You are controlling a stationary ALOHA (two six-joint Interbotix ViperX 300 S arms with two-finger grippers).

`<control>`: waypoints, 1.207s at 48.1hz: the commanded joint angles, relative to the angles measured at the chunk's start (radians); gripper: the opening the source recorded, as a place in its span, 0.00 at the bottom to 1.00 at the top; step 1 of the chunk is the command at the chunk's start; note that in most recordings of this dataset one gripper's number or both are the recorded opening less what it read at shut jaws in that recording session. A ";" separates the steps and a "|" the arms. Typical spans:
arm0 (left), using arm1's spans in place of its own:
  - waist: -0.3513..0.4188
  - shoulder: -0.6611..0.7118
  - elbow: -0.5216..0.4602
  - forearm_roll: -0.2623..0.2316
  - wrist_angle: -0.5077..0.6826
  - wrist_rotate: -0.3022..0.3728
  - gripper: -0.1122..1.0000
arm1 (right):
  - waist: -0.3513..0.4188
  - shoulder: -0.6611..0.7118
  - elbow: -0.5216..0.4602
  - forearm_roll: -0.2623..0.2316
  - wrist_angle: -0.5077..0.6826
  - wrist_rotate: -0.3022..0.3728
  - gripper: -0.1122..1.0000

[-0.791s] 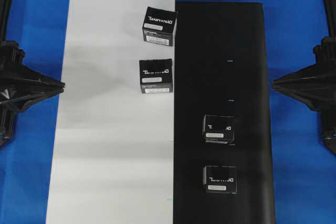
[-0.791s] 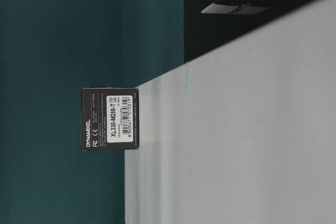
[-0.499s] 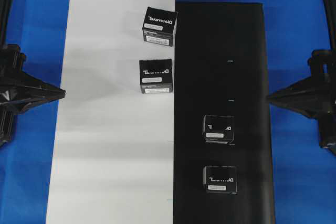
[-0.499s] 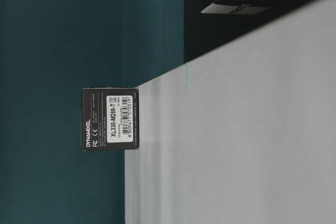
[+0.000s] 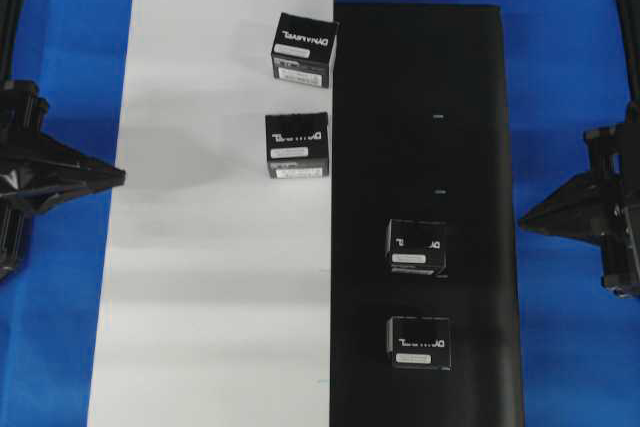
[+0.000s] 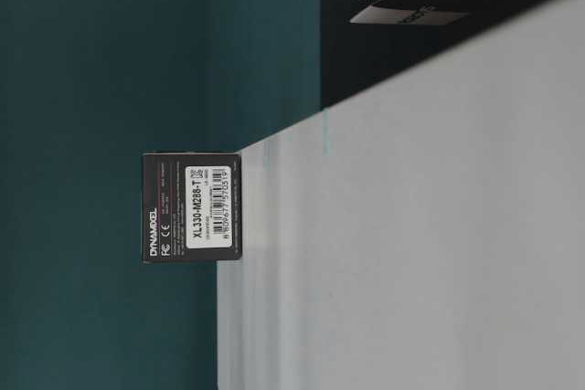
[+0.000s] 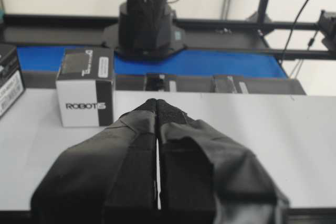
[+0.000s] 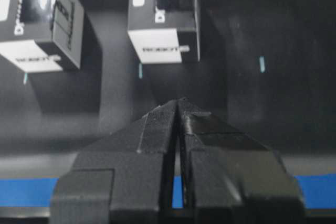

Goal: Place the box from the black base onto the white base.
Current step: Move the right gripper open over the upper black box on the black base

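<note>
Two boxes sit on the white base (image 5: 200,247); two more wait on the black base (image 5: 470,97) — the nearer-middle box (image 5: 416,246) likely goes next. The right gripper (image 5: 522,224) is pinched together, empty, off at the right edge. The left gripper (image 5: 120,176) is together too — holding nothing.

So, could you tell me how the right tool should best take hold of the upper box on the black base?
Probably from above, closing on the two opposite side walls of the upper box: it sits flat and square on the black base, with free space beside it.
</note>
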 commanded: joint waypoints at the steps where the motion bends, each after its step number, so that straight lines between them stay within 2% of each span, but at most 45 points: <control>1: 0.002 0.006 -0.031 0.003 0.006 0.000 0.07 | 0.012 0.018 -0.023 0.020 0.012 0.003 0.18; 5: 0.000 0.006 -0.037 0.003 0.012 -0.002 0.07 | 0.032 0.037 -0.040 0.032 0.046 0.008 0.26; 8: 0.000 0.006 -0.038 0.003 0.012 -0.002 0.07 | 0.055 0.054 -0.060 0.035 0.069 0.012 0.37; 15: 0.000 0.006 -0.038 0.003 0.014 -0.002 0.07 | 0.074 0.107 -0.100 0.026 0.095 0.049 0.74; 20: -0.002 0.005 -0.038 0.003 0.012 -0.003 0.07 | 0.074 0.158 -0.104 -0.015 0.089 0.089 0.95; 24: -0.003 0.006 -0.038 0.003 0.012 -0.012 0.07 | 0.072 0.206 -0.109 -0.055 0.072 0.104 0.94; 28: -0.005 0.006 -0.038 0.003 0.014 -0.020 0.07 | 0.072 0.249 -0.112 -0.074 0.049 0.118 0.94; 42: -0.012 0.006 -0.038 0.005 0.014 -0.028 0.07 | 0.072 0.331 -0.086 -0.078 -0.129 0.152 0.94; 58: -0.017 0.006 -0.037 0.003 0.014 -0.029 0.07 | 0.069 0.457 -0.094 -0.081 -0.193 0.153 0.95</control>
